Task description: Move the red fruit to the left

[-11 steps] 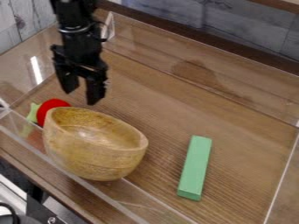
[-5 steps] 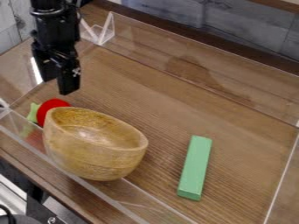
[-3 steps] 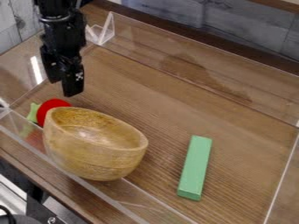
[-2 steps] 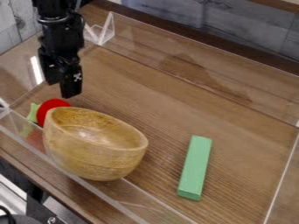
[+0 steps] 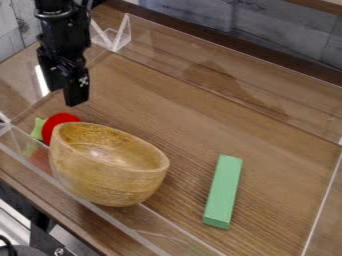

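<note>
Your pincer hangs open above the fruit, which sits tucked against the bowl near the left wall; it looks light, hard and slick, so pinch across its round middle.

Black boxy arm, black hand with two blunt fingers, small white marks.
</note>
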Robot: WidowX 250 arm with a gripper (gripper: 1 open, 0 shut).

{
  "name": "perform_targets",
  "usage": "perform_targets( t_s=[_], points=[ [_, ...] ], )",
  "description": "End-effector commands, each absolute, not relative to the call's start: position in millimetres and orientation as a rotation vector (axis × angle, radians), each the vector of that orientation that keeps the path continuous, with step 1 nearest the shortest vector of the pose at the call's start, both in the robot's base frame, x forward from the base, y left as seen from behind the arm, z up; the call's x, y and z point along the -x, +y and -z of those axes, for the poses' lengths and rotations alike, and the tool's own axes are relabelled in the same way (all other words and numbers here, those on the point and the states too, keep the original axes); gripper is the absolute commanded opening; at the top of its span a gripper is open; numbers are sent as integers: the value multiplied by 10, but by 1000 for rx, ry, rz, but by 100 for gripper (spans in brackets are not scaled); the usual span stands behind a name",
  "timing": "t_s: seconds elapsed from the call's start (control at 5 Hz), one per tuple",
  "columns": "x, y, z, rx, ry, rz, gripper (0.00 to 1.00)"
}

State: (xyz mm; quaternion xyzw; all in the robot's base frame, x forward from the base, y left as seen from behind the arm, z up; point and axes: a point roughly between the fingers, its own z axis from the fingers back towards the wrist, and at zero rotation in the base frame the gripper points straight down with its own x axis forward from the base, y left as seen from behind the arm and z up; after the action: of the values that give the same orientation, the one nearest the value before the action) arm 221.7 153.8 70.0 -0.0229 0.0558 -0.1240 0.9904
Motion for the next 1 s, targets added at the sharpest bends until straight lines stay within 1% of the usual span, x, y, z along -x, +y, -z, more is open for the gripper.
perform_targets(
  t_s=[0.0,0.4,0.8],
  points=[
    [-2288,1646,-723,15,75,277,100],
    [-2385,1680,-597,27,74,210,100],
    [-2513,1726,-442,36,73,211,100]
  ],
)
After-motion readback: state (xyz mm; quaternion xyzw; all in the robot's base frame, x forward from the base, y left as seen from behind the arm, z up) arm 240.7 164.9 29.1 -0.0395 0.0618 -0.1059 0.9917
